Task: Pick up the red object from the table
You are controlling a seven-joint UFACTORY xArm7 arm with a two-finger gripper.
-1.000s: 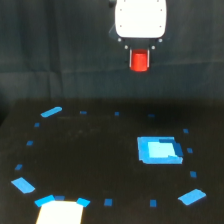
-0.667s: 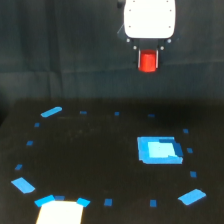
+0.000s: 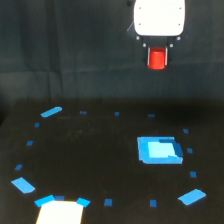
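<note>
- The table (image 3: pixel 100 165) spreads black across the lower frame, dotted with small blue tape marks in a rough ring.
- High above it hangs the gripper (image 3: pixel 157 60), white housing on top, fingers closed narrow on the red object (image 3: pixel 157 59).
- On the table, a bright blue square patch (image 3: pixel 159 150) sits below the gripper, and a white patch (image 3: pixel 60 212) lies at the bottom edge on the exterior view's left.
- The red object is small, bright red-orange, narrower than the housing, well clear of the table.
</note>
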